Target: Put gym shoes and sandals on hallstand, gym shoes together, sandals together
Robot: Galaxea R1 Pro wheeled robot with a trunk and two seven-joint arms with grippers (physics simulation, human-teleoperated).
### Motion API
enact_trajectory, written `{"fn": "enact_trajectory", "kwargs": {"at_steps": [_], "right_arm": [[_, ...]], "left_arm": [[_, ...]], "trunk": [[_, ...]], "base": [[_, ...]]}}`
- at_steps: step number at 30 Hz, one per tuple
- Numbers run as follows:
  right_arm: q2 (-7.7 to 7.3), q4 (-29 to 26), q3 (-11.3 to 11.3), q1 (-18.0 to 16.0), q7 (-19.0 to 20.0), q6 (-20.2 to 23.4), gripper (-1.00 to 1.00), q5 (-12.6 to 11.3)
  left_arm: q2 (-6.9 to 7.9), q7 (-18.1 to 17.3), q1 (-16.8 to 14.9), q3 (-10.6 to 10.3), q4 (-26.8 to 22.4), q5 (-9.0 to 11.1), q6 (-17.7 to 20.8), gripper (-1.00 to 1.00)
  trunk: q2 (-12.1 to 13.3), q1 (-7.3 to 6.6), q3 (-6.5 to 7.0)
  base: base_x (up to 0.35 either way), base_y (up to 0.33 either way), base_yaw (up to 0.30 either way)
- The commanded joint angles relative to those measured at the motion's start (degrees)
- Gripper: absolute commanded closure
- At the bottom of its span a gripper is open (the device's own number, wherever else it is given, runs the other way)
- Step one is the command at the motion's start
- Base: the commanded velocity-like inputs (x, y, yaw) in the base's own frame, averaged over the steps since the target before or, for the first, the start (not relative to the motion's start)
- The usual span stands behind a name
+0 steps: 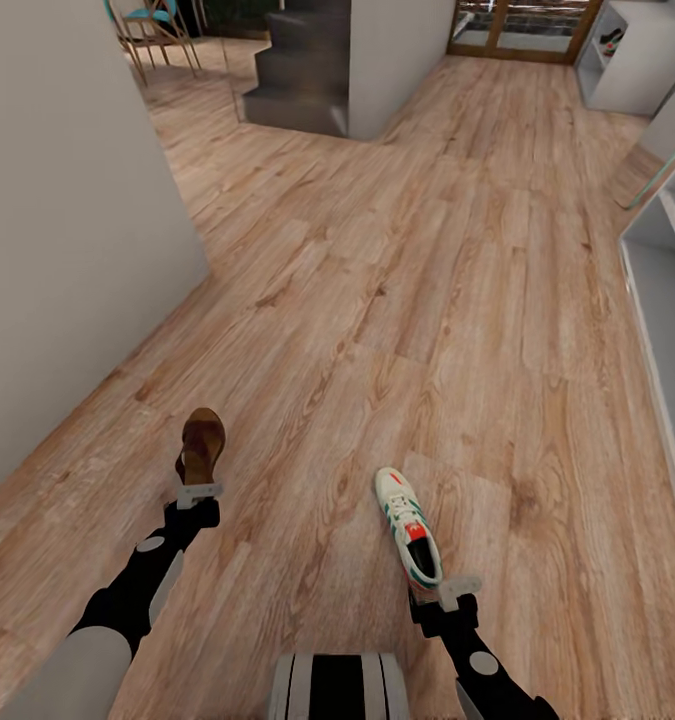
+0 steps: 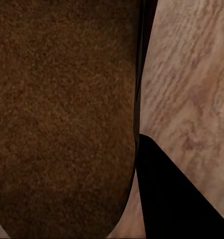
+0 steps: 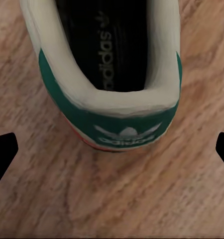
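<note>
The corridor floor [image 1: 377, 260] is the broadest surface: warm light-brown planks with long wavy grain and darker knots, running away between a flat pale-grey wall [image 1: 67, 220] and a white shelf unit [image 1: 667, 300] with straight edges. Beyond the wall stands a dark grey block of stairs [image 1: 302, 70], and behind it a wooden-framed door [image 1: 522, 25].

Nearer than the wall's corner, the gym shoe [image 1: 408, 526] is long and narrow, white with green side stripes, an orange-red patch at its opening and a dark lining. In the right wrist view its heel [image 3: 112, 124] is a rounded green tab with a white trefoil mark, the padded collar cream and soft-looking. The right gripper [image 1: 447, 592] is open over the heel; its dark fingertips [image 3: 3, 149] show at either side of the shoe, and they do not clamp it.

Close beside the wall, the sandal [image 1: 202, 447] is an oval of dark brown leather with a tan insole, grainy and suede-like in the left wrist view [image 2: 62, 114]. The left gripper [image 1: 199, 492] is closed on its near end.
</note>
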Motion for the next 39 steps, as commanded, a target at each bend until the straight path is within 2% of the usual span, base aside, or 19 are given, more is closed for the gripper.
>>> {"fn": "enact_trajectory", "kwargs": {"at_steps": [1, 10, 39], "right_arm": [[-0.06, 0.1, 0.4, 0.0, -0.4, -0.2, -1.00, -0.3], [-0.09, 0.1, 0.4, 0.0, -0.5, -0.2, -1.00, -0.3], [-0.37, 0.1, 0.3, 0.0, -0.5, -0.2, -1.00, -0.2]], "left_arm": [[-0.02, -0.5, 0.0, 0.3, -0.1, -0.2, 0.2, 1.00], [-0.01, -0.5, 0.1, 0.3, -0.1, -0.2, 0.1, 1.00], [0.00, -0.5, 0.5, 0.3, -0.2, -0.2, -0.4, 1.00]], "trunk": [[0.0, 0.01, -0.35], [-0.1, 0.24, -2.97], [-0.1, 0.24, -3.03]], "base": [[0.000, 0.000, 0.000], [0.000, 0.000, 0.000], [0.042, 0.000, 0.000]]}}
